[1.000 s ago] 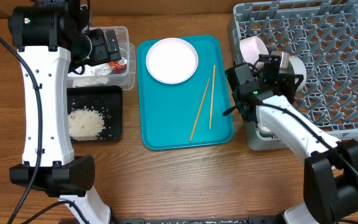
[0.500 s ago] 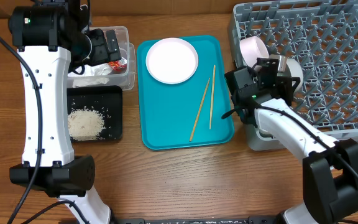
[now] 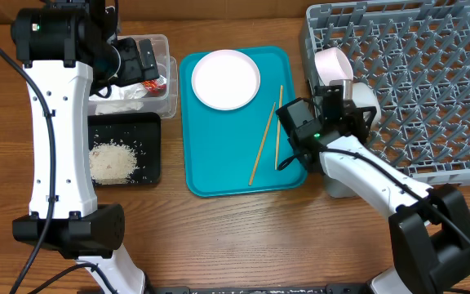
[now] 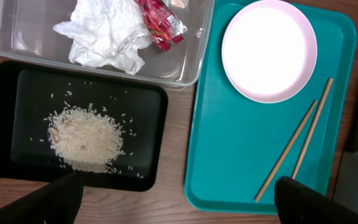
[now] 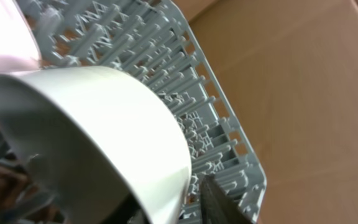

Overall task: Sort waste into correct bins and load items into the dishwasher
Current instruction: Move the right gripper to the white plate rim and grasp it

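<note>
Right gripper (image 3: 346, 104) is at the left edge of the rack (image 3: 431, 82). Its jaws are slightly parted astride the rim of the grey-white bowl (image 5: 92, 137). In the wrist view, the one finger (image 5: 219, 199) that shows clearly sits just off the rim with a thin gap. The other finger is mostly hidden behind the bowl. The bowl stands tipped on its edge among the rack's pegs, with the pink bowl (image 3: 331, 64) right next to it, also tipped on edge in the rack.

Left gripper (image 4: 178, 183) hangs over the near end of the clear tub (image 4: 191, 56). Its jaws are spread wide with nothing between them.

The tub holds the crumpled white napkin (image 4: 104, 40), with the red wrapper (image 4: 160, 25) touching the napkin's right side. The black tray (image 4: 5, 124) sits just in front of the tub and holds a heap of rice (image 4: 82, 137), with loose grains scattered around the heap.

The teal tray (image 4: 229, 155) sits between the tub and the rack. The pink plate (image 4: 269, 50) lies flat at its far end. The two chopsticks (image 4: 297, 149) lie slanted along its right side, close at the far end and splaying toward the near end. Everything rests on the wooden table (image 3: 219, 237).
</note>
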`<action>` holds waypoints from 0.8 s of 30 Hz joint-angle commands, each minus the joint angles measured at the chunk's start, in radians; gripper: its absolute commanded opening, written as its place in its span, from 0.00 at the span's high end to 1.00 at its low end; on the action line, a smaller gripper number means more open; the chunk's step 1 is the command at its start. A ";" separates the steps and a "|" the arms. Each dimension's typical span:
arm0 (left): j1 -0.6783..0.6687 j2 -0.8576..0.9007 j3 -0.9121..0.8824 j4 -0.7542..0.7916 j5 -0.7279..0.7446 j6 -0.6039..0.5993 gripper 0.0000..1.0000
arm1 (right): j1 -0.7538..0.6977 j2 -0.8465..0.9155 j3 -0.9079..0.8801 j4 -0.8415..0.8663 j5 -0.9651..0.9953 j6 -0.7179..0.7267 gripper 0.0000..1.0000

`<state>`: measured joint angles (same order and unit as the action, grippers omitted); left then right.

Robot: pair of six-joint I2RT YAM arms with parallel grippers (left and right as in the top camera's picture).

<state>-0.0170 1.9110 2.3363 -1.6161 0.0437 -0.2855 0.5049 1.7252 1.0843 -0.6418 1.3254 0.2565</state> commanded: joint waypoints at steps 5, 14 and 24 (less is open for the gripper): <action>0.005 -0.021 0.008 0.001 -0.010 0.009 0.00 | 0.068 -0.012 -0.010 0.013 -0.005 0.001 0.33; 0.005 -0.021 0.008 0.001 -0.010 0.009 0.00 | 0.076 -0.078 0.163 -0.001 -0.436 -0.109 0.21; 0.005 -0.021 0.008 0.001 -0.010 0.009 0.00 | 0.072 -0.107 0.445 0.053 -1.179 -0.056 0.00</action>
<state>-0.0170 1.9110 2.3363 -1.6161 0.0433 -0.2855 0.5812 1.6432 1.4921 -0.6075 0.4660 0.1600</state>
